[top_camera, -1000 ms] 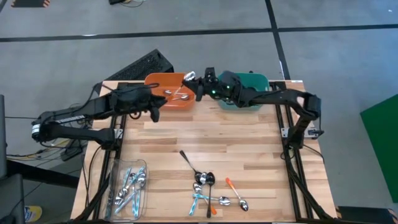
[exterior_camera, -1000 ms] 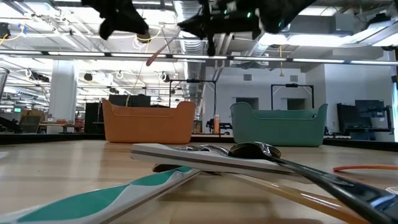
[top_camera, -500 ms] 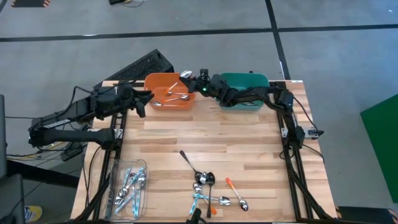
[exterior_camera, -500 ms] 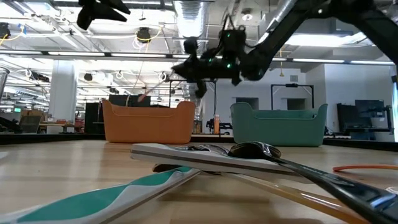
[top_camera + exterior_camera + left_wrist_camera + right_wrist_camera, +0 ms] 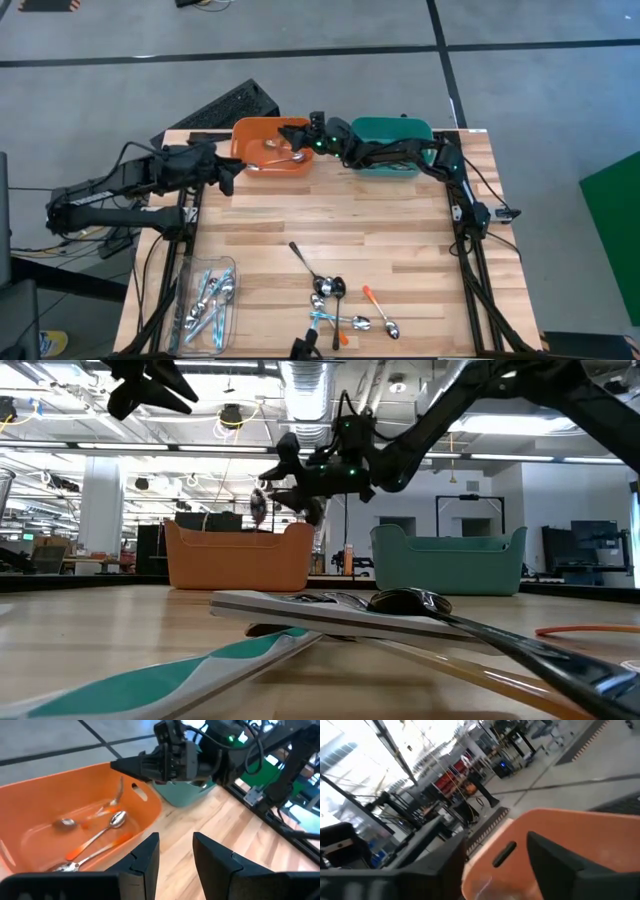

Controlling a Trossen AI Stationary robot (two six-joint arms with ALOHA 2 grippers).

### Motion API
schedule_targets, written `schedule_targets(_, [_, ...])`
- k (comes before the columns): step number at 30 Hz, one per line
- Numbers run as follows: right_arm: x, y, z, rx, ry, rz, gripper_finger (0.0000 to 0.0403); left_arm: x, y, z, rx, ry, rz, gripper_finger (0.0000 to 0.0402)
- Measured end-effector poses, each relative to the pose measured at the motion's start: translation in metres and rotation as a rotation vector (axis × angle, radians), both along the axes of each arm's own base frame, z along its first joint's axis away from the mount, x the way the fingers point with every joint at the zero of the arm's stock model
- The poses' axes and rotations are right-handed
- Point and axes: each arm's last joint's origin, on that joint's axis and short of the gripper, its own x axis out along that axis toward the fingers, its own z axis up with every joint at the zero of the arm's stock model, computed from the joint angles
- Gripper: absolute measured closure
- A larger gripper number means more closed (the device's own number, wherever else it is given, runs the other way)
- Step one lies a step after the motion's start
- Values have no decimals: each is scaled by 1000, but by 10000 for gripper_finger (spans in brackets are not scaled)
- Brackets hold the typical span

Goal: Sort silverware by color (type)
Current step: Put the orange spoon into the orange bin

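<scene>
The silverware is spread over four places. A loose pile of spoons [image 5: 335, 305] lies near the table's front edge, several lie in a clear tray [image 5: 232, 268], some lie in the teal bin, and a few orange-handled ones [image 5: 107, 822] lie in the orange bin [image 5: 252, 130]. My right gripper [image 5: 293, 134] hovers level over that bin's right end, open with nothing between its fingers [image 5: 555, 857]. One spoon [image 5: 258, 503] shows in the air just beside the fingertips, above the bin's rim. My left gripper [image 5: 228, 172] stands open and bare left of the bin, raised above the table.
A teal bin [image 5: 400, 128] stands right of the orange one at the far edge, under my right arm. A dark box stands beyond the table's far left corner. Bare wood stretches between the bins and the front pile.
My right gripper has come down and toward the table's left, over the orange bin, and has let go of the orange-handled spoon it carried, which now drops toward the bin. My left gripper has drawn back toward the table's left edge.
</scene>
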Motion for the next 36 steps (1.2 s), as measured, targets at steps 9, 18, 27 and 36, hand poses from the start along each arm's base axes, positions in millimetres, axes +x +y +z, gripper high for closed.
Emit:
schedule_targets(9, [-3,6,15,9,34,7,131,1,-6,-1,10,11,-32,297])
schedule_targets(18, [-6,21,42,5,40,87,141,1,-14,-9,-30,55,-55,297])
schedule_targets(27, [-17,77,77,-108,321,193,164,11,-31,-23,-74,95,-206,297])
schedule_targets(36, [-44,125,108,58,443,379,172,30,-51,-35,1,-51,-289,297])
